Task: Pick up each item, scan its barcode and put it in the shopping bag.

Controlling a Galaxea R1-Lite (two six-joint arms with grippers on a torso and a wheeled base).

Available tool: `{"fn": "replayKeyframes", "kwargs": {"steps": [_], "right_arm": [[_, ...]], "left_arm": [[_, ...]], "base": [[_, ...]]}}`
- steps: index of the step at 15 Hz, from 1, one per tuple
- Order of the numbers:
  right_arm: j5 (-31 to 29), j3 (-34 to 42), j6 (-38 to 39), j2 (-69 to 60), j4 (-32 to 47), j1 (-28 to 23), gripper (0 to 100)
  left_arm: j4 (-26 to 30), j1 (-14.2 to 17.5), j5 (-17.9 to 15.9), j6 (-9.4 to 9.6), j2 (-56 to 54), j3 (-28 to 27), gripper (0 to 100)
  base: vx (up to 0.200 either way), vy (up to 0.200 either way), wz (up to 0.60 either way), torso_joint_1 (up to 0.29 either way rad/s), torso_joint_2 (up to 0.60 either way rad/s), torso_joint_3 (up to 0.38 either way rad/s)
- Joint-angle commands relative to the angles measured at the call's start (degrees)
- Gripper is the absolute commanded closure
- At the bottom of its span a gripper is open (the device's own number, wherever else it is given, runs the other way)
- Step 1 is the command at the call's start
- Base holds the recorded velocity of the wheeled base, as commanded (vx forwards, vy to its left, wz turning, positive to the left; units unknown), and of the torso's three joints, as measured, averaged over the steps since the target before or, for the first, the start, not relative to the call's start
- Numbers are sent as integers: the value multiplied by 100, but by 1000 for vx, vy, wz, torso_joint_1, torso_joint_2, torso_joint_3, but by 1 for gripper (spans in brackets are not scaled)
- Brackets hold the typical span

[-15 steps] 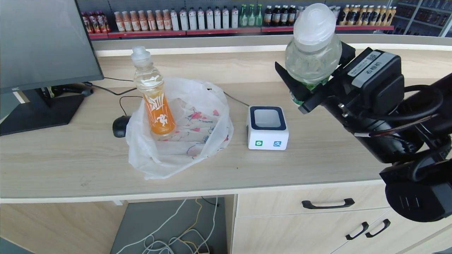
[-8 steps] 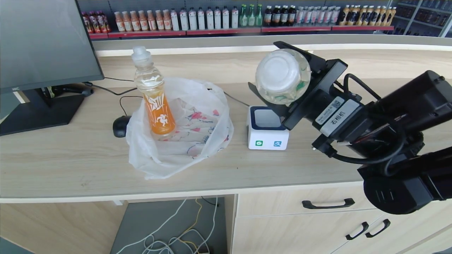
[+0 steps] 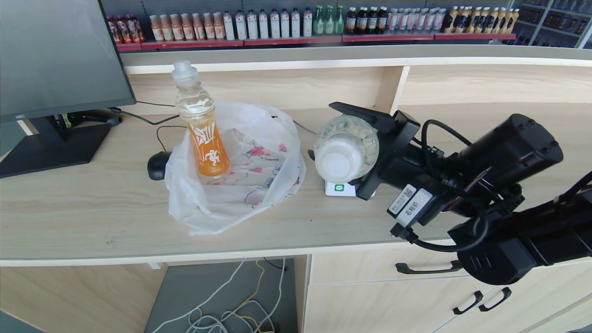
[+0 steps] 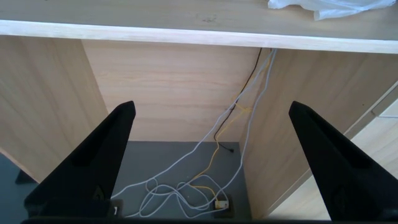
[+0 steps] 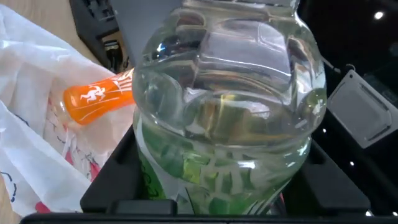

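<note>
Head view showed the right tool [image 3: 345, 151], pinching the clear bottle [image 3: 349, 137], had swung down over the scanner [image 3: 340, 188], so scanning looked underway.

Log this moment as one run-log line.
phase: scan | right end effector: shut on clear bottle, held over scanner | left end effector: open, above counter height | orange bottle: upright in bag

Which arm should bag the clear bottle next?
Right. The right gripper holds the clear bottle over the scanner, beside the shopping bag; the left gripper hangs open, high before the counter.
</note>
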Motion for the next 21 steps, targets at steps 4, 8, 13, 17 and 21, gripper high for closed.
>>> {"fn": "replayKeyframes", "kwargs": {"steps": [4,8,13,17,21], "right_arm": [[284,-3,-228,209,-6,-265,100],[372,-38,-220,297,-6,-300,100],[425,-12,-228,394,-6,-353,100],[548,-12,-290,561,-6,-503,100],[601,-12,-308,578,-6,-503,100]], "left_arm": [[6,0,-4,2,0,0,0],[6,0,5,2,0,0,0],[-2,0,-4,2,0,0,0],[-2,0,5,-7,0,0,0],[-2,0,5,2,0,0,0]], "base": [[0,0,0,0,0,0],[0,0,0,0,0,0],[0,0,0,0,0,0],[0,0,0,0,0,0],[0,0,0,0,0,0]]}}
